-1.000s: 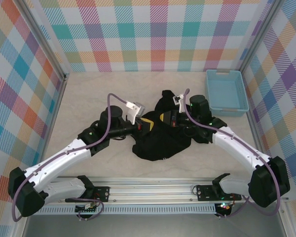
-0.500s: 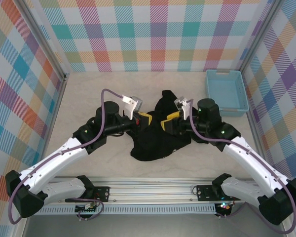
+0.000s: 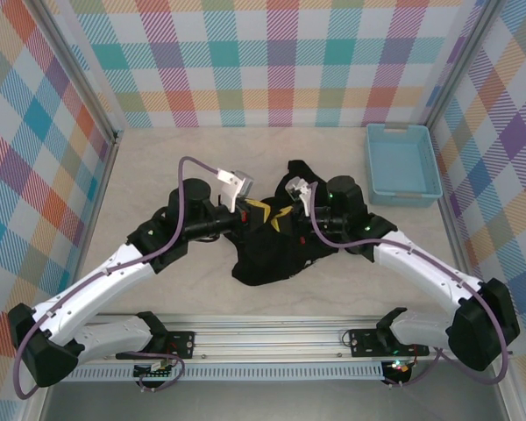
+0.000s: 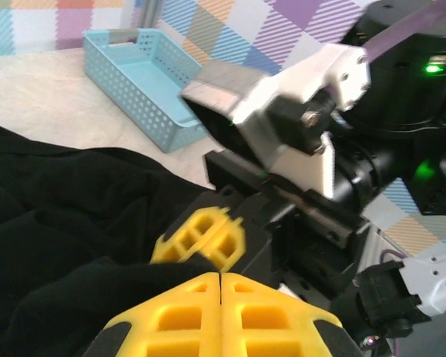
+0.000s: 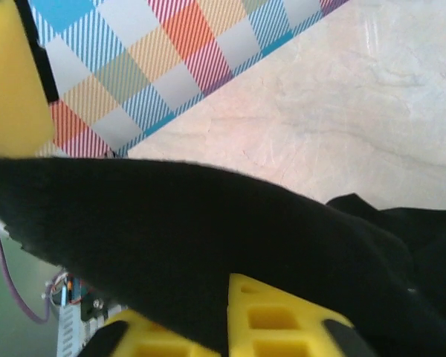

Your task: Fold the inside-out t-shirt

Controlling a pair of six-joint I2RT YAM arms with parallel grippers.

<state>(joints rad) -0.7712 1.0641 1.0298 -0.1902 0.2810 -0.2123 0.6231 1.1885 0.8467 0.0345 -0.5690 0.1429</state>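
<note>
from the overhead view the black t-shirt (image 3: 276,250) lies bunched in the middle of the pale surface (image 3: 158,167), between my two arms and nearer the rail (image 3: 272,338) than the far plaid wall (image 3: 272,61). a light-blue perforated basket (image 3: 371,167) sits at the far right, apart from the cloth, with bare surface between them. the two hands crowd each other over the far half of the shirt: the left hand (image 3: 258,209) and the right hand (image 3: 278,218) are just beside one another, and both forearms reach in over the heap's edges. the left arm's purple cable (image 3: 186,175) loops above its wrist.

in the left wrist view the left hand (image 4: 220,281) has its yellow pads pressed together, seam tight, with black cloth (image 4: 59,223) up against them; whether any is caught in there i cannot tell. a yellow finger (image 4: 199,235) of the right hand is almost touching them, and the right wrist's camera housing (image 4: 275,104) blocks much of what's beyond, the basket (image 4: 163,111) off behind.

in the right wrist view the right hand (image 5: 230,290) is pinching a fold of the shirt (image 5: 208,230), which drapes over one pad.

the heap's long axis runs from far to near, leaning to the near left. which end is the collar i cannot tell.
</note>
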